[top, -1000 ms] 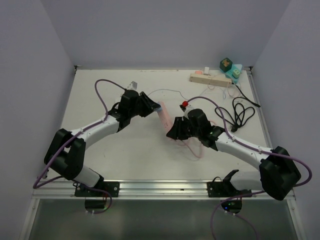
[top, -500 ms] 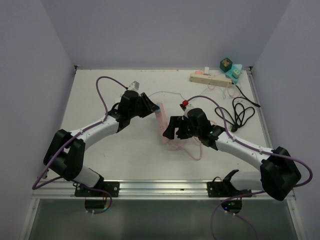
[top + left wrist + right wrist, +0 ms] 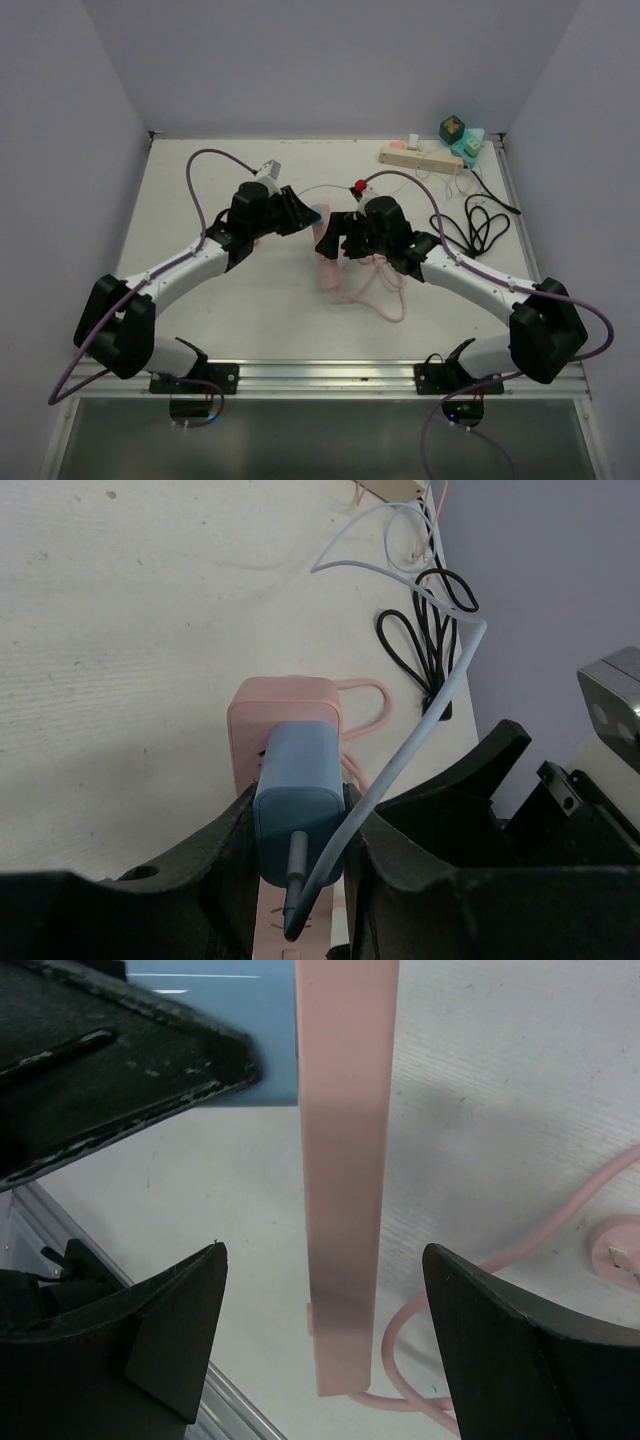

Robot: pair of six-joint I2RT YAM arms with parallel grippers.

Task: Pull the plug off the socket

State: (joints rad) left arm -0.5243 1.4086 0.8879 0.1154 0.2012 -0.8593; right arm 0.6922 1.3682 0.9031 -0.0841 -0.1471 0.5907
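Nearest the arm bases, a loose pink cable [image 3: 385,300] is seen lying in loops on the table [image 3: 250,315]. It is joined to the pink socket strip [image 3: 345,1140], which is held in the air above the middle of the table between the two arms.

The strip is straddled by the right jaws, which are spread wide. In the right wrist view one finger [image 3: 165,1345] is seen on each side of the strip's near end, with a gap left on both sides, so nothing is gripped there.

Further along the strip, the blue plug [image 3: 297,770] is seated in a socket near the strip's far end. It is clamped by the left jaws, whose black fingers [image 3: 225,855] are pressed against its two flat sides. The plug's face is seen flush against the strip in the right wrist view, so it is not yet pulled out. A pale blue cable [image 3: 400,765] is led from the plug's back past the left jaws and off across the table.

Beyond the arms, a coiled black cable [image 3: 485,225] is seen at the right. At the far edge a beige power strip [image 3: 420,157] is laid, with a green box [image 3: 454,128] just beside its right end.
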